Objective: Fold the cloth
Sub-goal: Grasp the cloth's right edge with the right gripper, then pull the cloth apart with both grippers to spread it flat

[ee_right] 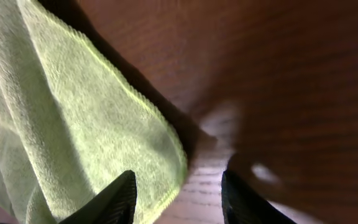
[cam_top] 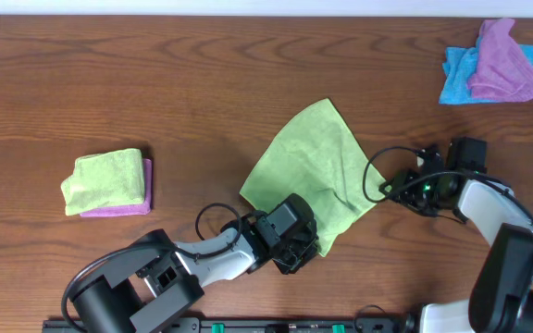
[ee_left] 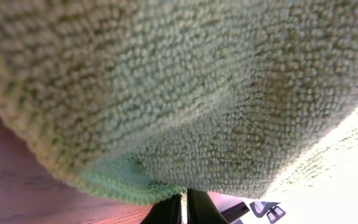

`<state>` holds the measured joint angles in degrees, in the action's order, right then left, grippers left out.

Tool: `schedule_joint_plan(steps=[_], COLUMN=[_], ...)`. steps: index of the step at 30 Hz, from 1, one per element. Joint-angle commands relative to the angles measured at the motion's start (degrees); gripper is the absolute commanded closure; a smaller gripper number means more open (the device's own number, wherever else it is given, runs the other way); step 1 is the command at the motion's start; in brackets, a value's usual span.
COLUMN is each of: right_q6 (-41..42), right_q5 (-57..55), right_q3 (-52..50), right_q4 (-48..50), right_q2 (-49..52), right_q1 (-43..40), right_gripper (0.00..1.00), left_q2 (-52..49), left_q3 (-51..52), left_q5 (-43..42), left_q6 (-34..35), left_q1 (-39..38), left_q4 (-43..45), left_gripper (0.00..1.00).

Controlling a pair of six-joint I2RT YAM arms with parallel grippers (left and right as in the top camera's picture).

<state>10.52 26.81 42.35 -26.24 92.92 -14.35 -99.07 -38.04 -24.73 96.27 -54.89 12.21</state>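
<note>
The cloth (cam_top: 313, 166), lime-green, lies partly spread in the middle of the table like a diamond. My left gripper (cam_top: 296, 248) is at its near corner, and the left wrist view shows its fingers pressed together at the hem of the cloth (ee_left: 179, 93), which fills the frame above them. My right gripper (cam_top: 389, 190) is at the cloth's right corner. In the right wrist view its jaws stand apart low over the wood, and the corner of the cloth (ee_right: 73, 124) reaches in between them, against the left finger (ee_right: 114, 199).
A folded lime-green cloth (cam_top: 107, 178) rests on a purple one (cam_top: 146, 194) at the left. Crumpled blue and purple cloths (cam_top: 493, 65) lie at the back right. The table's far edge (cam_top: 248, 15) runs along the top.
</note>
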Motion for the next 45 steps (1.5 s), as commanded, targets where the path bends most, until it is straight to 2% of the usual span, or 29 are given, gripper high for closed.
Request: schedule_joint_plan(steps=[1, 10, 16, 22, 24, 26, 31, 34, 45], right_q6=[1.7, 2.8, 3.4, 5.8, 5.8, 5.8, 5.8, 5.4, 5.0], right_q5=[0.4, 0.0, 1.3, 2.0, 2.0, 2.0, 4.1, 4.1, 4.1], right_q3=[-0.9, -0.9, -0.9, -0.9, -0.9, -0.9, -0.9, -0.9, -0.9], right_q4=[1.0, 4.2, 4.7, 6.4, 6.3, 5.6, 4.2, 2.4, -7.6], right_q2=[0.1, 0.7, 6.4, 9.2, 9.2, 9.2, 8.6, 6.9, -6.5], right_q1=[-0.6, -0.6, 0.7, 3.8, 4.4, 4.6, 4.6, 4.6, 4.7], right_gripper=[0.56, 0.57, 0.59, 0.78, 0.90, 0.99, 0.99, 0.99, 0.99], left_q2=[-0.7, -0.7, -0.7, -0.7, -0.7, -0.7, -0.7, -0.7, -0.7], left_q3=[0.3, 0.3, 0.3, 0.3, 0.3, 0.3, 0.3, 0.3, 0.3], left_q5=[-0.5, -1.4, -1.9, -2.6, -2.6, -3.1, -5.5, -7.6, -17.7], left_q6=[-1.6, -2.5, -2.9, -3.8, -5.0, -7.0, -14.1, -20.7, -39.1], left_q1=[0.3, 0.6, 0.7, 1.9, 2.6, 3.9, 8.9, 12.8, 28.0], left_q4=[-0.3, -0.4, -0.4, -2.0, -2.4, -2.6, -4.4, -6.5, -15.1], left_gripper=[0.94, 0.94, 0.94, 0.94, 0.95, 0.94, 0.94, 0.94, 0.94])
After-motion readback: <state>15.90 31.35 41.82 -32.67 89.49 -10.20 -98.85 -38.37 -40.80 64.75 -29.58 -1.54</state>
